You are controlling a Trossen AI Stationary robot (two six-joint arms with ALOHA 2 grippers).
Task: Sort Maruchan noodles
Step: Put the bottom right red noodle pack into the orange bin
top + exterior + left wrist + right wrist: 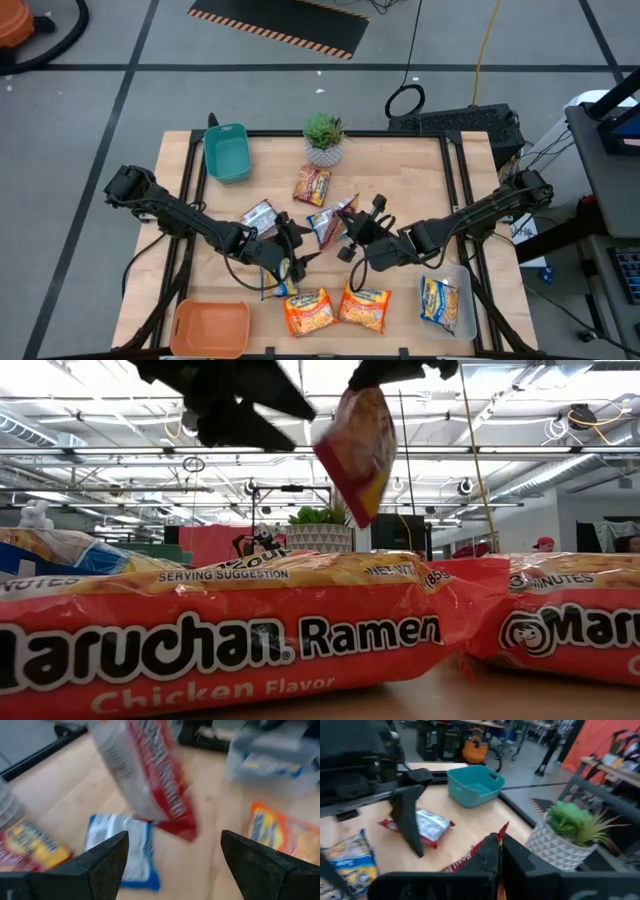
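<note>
My right gripper [350, 235] is shut on a red-and-silver noodle packet [328, 222], which hangs over the middle of the table [358, 450]. My left gripper [175, 855] stands open just left of it, above a blue packet [125, 852] lying flat on the table, and the hanging packet [150, 775] is ahead of its fingers, untouched. Other packets lie flat: a silver-red one [260, 214], an orange-red one [312, 185], two orange ones [308, 312] [365, 308] at the near edge, and a blue-yellow one [440, 300] in the clear bin. My right gripper pinches the packet's upper red edge [487, 845] between its two shut fingers. The fingers come nearly level from the table's right side. The packet hangs tilted below them, lifted clear of the table [360, 490].
A teal bin [228, 152] stands at the far left, an orange bin [210, 328] at the near left corner, and a clear bin [462, 310] at the near right. A small potted plant [324, 138] sits at the far middle edge. Bare wood shows at the table's far right.
</note>
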